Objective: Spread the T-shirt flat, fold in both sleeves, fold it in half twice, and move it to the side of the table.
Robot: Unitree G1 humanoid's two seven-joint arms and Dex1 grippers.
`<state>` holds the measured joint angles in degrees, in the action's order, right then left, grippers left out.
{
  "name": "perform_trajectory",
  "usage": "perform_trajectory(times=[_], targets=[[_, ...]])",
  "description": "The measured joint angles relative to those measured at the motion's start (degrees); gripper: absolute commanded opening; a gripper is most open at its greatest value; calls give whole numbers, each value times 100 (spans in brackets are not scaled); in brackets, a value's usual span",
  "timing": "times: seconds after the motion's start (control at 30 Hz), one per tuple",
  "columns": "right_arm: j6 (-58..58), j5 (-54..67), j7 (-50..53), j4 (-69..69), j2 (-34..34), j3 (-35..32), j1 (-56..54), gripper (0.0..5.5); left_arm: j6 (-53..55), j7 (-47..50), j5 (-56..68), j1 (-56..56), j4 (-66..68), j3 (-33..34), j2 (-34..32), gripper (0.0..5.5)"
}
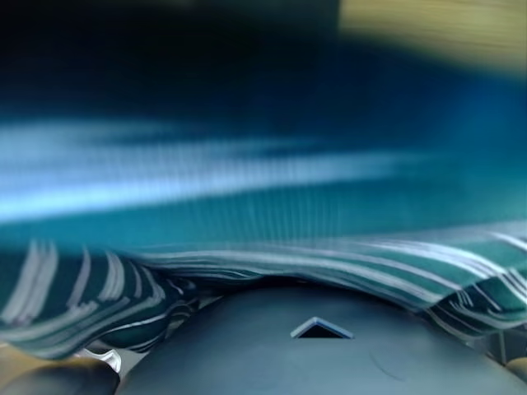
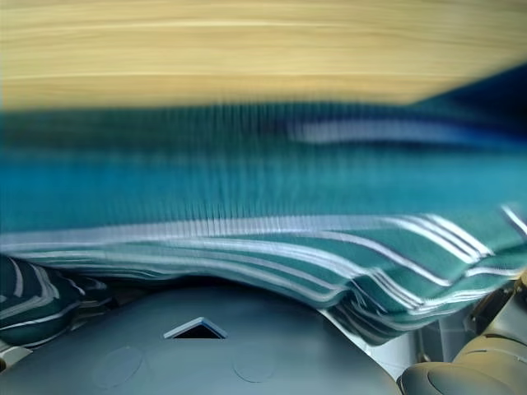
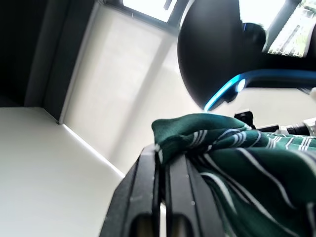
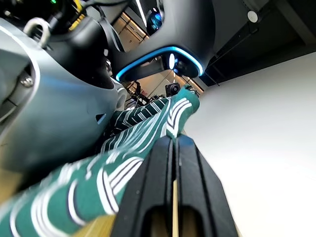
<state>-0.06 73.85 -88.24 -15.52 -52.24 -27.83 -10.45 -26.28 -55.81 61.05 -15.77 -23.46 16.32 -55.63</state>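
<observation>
While the dark-green, white-striped cotton T-shirt [image 2: 272, 255] hangs across the middle of the frame, pale wooden table [image 2: 247, 49] along the top, left gripper [image 3: 162, 157] and right gripper [image 4: 174, 140] each pinch its edge tight. Spreading looks unfinished, with all folds left.

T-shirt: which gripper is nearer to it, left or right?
Neither, it's a tie. The left gripper is shut on a bunched edge of the T-shirt, and the right gripper is shut on another edge.
</observation>
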Motion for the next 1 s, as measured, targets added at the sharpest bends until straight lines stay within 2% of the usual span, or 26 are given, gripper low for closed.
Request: perform_trajectory(times=[0.13, 0.23, 0.33, 0.37, 0.43, 0.5, 0.6, 0.67, 0.73, 0.83, 0.9, 1.0], targets=[[-437, -2589, 494, 1477, 188, 1332, -1159, 0, -127, -402, -2716, -1297, 2127, -1374, 507, 3], [-803, -4185, 1082, 2826, 404, 2189, -2201, 0, -104, -486, -3690, -2335, 3753, -1960, 835, 3], [-1035, -6165, 2406, 4720, 836, 3393, -3655, 0, 150, -164, -5025, -3689, 5828, -2849, 1373, 3], [-1020, -6903, 3186, 5471, 1001, 3853, -4239, 0, 403, 286, -5673, -4187, 6601, -3269, 1568, 3], [-995, -7752, 4435, 6400, 1276, 4343, -5048, 0, 783, 1214, -6470, -4834, 7556, -3762, 1888, 3], [-1034, -8264, 5663, 7008, 1460, 4562, -5705, 0, 929, 2312, -6713, -5410, 8179, -3810, 2135, 3], [-1370, -8841, 7383, 7624, 1520, 4653, -6477, 0, 797, 3756, -6720, -6263, 8806, -3469, 2302, 3], [-1934, -9299, 8580, 7980, 1465, 4658, -6915, 0, 267, 4583, -6780, -6715, 9138, -3147, 2271, 3], [-2613, -9744, 9337, 8323, 1101, 4675, -7085, 0, -598, 4948, -7097, -6685, 9405, -2991, 1886, 3], [-3044, -9822, 9318, 8498, 986, 4643, -6697, 0, -1126, 5048, -7587, -5980, 9507, -3184, 1762, 3], [-3327, -9802, 9024, 8634, 988, 4607, -6044, 0, -1525, 4983, -7650, -5321, 9568, -3120, 1848, 3], [-3646, -9737, 8010, 8793, 1048, 4574, -4960, 0, -1881, 4235, -7599, -4340, 9691, -3018, 2206, 3]])
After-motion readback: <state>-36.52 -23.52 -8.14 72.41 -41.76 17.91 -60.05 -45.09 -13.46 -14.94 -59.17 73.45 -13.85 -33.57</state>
